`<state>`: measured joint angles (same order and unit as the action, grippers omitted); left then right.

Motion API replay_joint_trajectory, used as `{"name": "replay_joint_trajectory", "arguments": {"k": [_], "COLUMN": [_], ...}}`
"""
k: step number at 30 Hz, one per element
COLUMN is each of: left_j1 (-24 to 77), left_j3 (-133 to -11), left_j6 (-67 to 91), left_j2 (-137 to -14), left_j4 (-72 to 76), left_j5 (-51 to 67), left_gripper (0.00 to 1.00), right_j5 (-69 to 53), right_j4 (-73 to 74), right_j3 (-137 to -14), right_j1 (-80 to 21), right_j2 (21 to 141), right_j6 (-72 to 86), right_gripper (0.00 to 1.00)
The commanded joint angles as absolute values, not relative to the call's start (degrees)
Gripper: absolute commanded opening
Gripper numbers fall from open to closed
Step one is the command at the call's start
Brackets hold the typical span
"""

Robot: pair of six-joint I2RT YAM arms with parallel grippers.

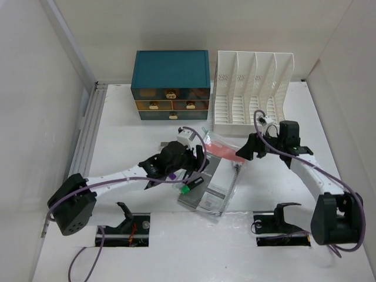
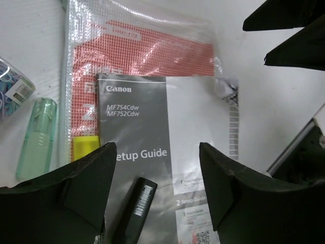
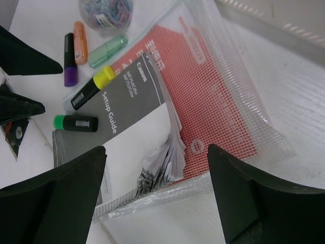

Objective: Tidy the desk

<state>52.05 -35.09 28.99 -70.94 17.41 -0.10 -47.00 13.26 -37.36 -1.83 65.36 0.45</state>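
The white desk (image 1: 194, 252) holds a grey Canon Setup Guide booklet (image 1: 217, 185) lying partly on a clear mesh pouch with a red sheet inside (image 1: 223, 147). My left gripper (image 1: 195, 170) is open and empty. In the left wrist view it (image 2: 156, 150) hovers over the booklet (image 2: 147, 127), with a black highlighter body (image 2: 134, 208) between its jaws. My right gripper (image 1: 244, 151) is open and empty. In the right wrist view it (image 3: 156, 148) hangs above the booklet's fanned-up page corner (image 3: 165, 152) and the pouch (image 3: 213, 91).
A teal drawer cabinet (image 1: 170, 82) and a white slotted file rack (image 1: 252, 88) stand at the back. Green-capped (image 3: 76, 122), yellow-capped (image 3: 91, 88), purple (image 3: 70, 58) and orange (image 3: 80, 41) highlighters, a mint tube (image 3: 107, 50) and a jar of paper clips (image 3: 105, 10) lie by the booklet.
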Motion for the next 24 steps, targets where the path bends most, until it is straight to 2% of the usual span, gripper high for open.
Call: {"name": "replay_joint_trajectory", "arguments": {"k": [1,7,14,24], "left_j1": [52.7,53.3,53.3,53.3], "left_j3": [-35.8,-38.8,-40.4,-42.8], "left_j6": [26.7,24.5,22.8,22.1], "left_j2": [-73.8,-79.7,-84.5,-89.4], "left_j4": [21.4,22.1,23.1,24.2], "left_j5": [-3.6,-5.4,-5.4,-4.1], "left_gripper": [0.62,0.54,0.44,0.41], "right_j5": [-45.1,-44.0,-43.4,-44.6], "right_j4": [10.4,9.8,9.3,9.3], "right_j3": [-36.9,-38.3,-37.8,-37.8], "right_j1": [-4.7,-6.4,-6.4,-7.5], "right_j2": [70.0,76.7,76.7,78.6], "right_j6": [1.4,0.8,0.8,1.3], "right_gripper": [0.85,0.84,0.84,0.84]}}
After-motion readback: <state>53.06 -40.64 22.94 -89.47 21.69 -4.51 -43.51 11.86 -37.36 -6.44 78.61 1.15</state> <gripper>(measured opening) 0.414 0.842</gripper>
